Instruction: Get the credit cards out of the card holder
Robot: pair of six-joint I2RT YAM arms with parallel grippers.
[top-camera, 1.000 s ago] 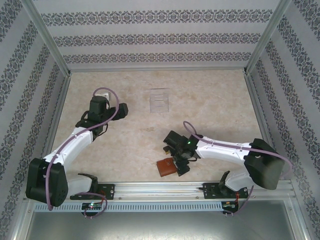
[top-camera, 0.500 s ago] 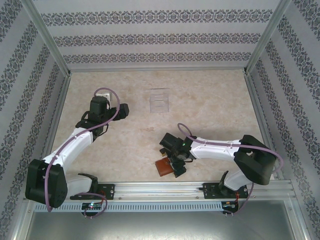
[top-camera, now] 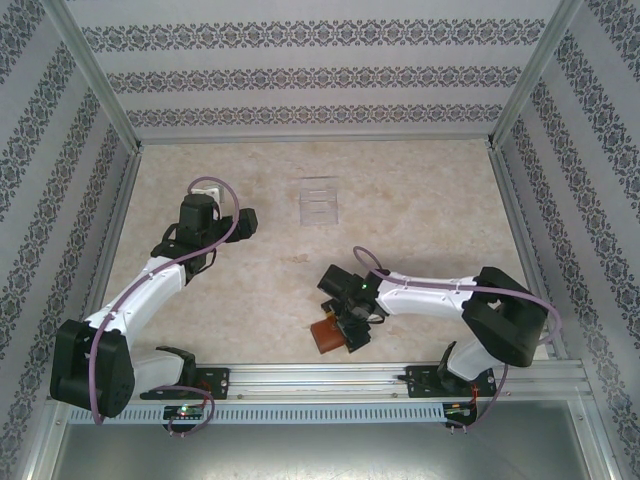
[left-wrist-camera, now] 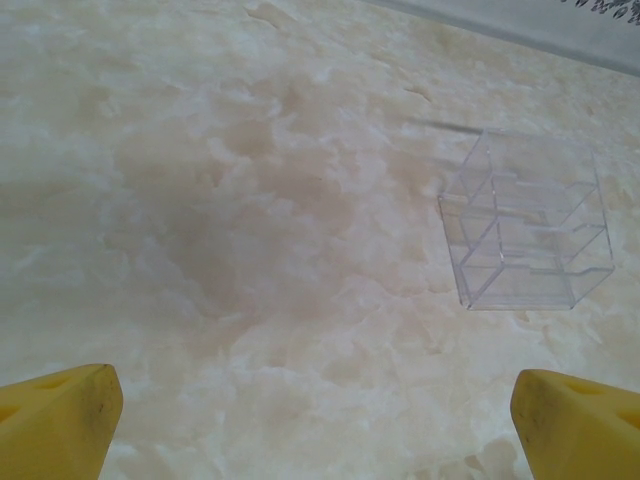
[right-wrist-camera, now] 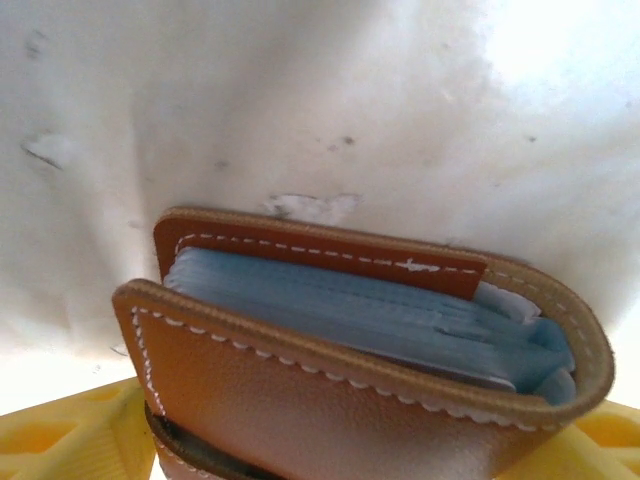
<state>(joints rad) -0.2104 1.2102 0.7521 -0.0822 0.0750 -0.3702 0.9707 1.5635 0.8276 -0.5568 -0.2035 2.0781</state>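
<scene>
Right gripper [right-wrist-camera: 340, 445]: fingers [right-wrist-camera: 60, 435] bright yellow. Betw. them the card holder [right-wrist-camera: 330, 400] is reddish-brown leather, tan on the edges, w/ white stitching round the rim. Inside it, blue-grey layers [right-wrist-camera: 350, 305], pale. Table [right-wrist-camera: 300, 100] beyond looks washed-out white w/ grey specks.

Left gripper [left-wrist-camera: 318, 425]: yellow fingers [left-wrist-camera: 55, 420] too, one w/ dark smudges. Ahead & to its right, tray [left-wrist-camera: 525, 235] is clear, no colour. Table under it is cream-beige, marbled, w/ brownish clouding.

From top: left arm [top-camera: 150, 285] & right arm [top-camera: 430, 295] white w/ black joints, cable [top-camera: 232, 215] purple. Walls [top-camera: 300, 80] white w/ grey-black floral bands.
</scene>
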